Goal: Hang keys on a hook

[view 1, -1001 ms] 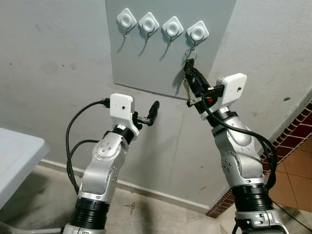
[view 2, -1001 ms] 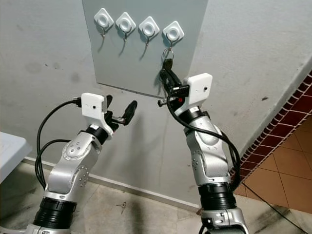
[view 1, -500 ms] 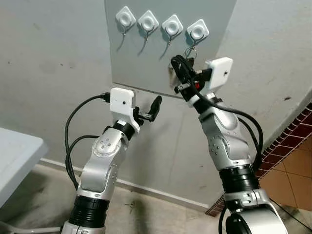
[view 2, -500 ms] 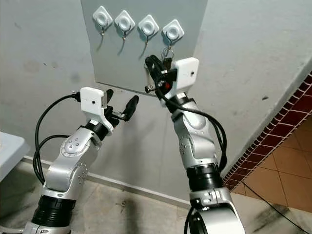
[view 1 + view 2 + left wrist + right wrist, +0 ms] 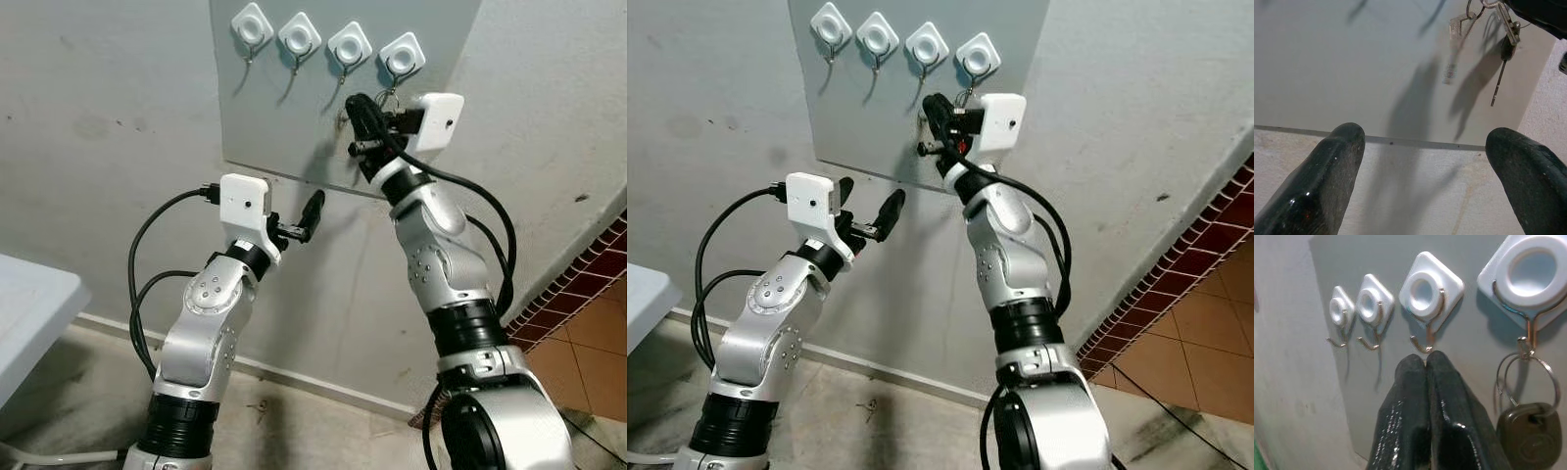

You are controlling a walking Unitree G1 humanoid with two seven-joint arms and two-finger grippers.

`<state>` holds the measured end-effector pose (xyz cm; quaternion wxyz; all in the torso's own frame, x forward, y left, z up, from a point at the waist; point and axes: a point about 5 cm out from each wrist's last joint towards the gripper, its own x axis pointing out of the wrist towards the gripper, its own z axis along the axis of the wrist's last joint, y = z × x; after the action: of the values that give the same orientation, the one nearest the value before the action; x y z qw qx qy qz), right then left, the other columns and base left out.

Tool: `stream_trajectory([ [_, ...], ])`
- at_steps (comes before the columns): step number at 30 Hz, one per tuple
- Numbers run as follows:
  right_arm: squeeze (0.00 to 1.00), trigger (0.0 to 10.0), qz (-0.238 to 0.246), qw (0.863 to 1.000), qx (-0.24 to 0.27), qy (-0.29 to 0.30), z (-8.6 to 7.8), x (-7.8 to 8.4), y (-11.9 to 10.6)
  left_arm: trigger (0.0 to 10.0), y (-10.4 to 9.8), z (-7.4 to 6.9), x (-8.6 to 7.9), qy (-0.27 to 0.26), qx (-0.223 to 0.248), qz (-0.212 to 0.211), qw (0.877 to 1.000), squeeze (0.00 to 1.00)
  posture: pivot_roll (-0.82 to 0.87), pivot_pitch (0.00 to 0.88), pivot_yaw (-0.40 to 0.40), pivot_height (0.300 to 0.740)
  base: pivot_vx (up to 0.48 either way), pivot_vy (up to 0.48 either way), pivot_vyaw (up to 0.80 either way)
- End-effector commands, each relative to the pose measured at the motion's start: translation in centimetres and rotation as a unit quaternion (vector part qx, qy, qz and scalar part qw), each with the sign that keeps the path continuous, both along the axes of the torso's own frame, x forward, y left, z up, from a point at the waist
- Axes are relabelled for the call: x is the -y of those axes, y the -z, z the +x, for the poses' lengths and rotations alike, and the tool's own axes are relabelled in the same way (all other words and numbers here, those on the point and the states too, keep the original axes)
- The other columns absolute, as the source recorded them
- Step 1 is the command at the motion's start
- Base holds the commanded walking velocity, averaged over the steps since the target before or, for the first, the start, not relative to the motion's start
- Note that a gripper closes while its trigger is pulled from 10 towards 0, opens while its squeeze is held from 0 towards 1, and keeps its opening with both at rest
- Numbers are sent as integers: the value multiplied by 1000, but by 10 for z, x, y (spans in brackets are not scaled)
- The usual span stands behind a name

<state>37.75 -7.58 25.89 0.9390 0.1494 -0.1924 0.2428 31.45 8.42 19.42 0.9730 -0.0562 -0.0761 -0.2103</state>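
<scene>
On my far left I see the corner of a white worktop (image 5: 24, 313). Next along, my left gripper (image 5: 312, 211) is raised in front of the wall just under the lower edge of the grey panel (image 5: 284, 127), its fingers (image 5: 1327, 166) spread well apart with nothing between them. Above it, four white hooks (image 5: 1422, 291) run in a row across the panel. My right gripper (image 5: 1426, 364) is up against the panel, fingertips pressed together on a bunch of keys, just under the third hook from the left. Other keys (image 5: 1525, 431) hang on their ring from the rightmost hook (image 5: 1528, 271), just beside the right gripper and apart from it. In the left wrist view they dangle over the panel, a dark-headed key (image 5: 1503, 58) lowest. I can read no writing or brand anywhere; the mark on the dark key head is too blurred.
</scene>
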Motion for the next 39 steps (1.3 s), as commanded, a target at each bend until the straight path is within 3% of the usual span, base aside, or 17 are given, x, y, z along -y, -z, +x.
stream_trajectory([
  [1, 0, 10000, 9, 1000, 10, 9, 2, 3, -9, 10000, -2, -2, 3, 3, 2, 0, 1000, 0, 79, 41, -81, 740, 0, 0, 0],
  [24, 0, 10000, 22, 999, 45, 12, 7, -5, -32, 10000, -2, -2, 3, -1, -1, -5, 1000, 0, 78, 44, -87, 740, 0, 0, 0],
  [39, 0, 10000, 19, 999, -15, 43, 16, -10, -32, 10000, -2, -3, 3, -3, -2, -9, 1000, 0, 81, 41, -94, 740, 0, 0, 0],
])
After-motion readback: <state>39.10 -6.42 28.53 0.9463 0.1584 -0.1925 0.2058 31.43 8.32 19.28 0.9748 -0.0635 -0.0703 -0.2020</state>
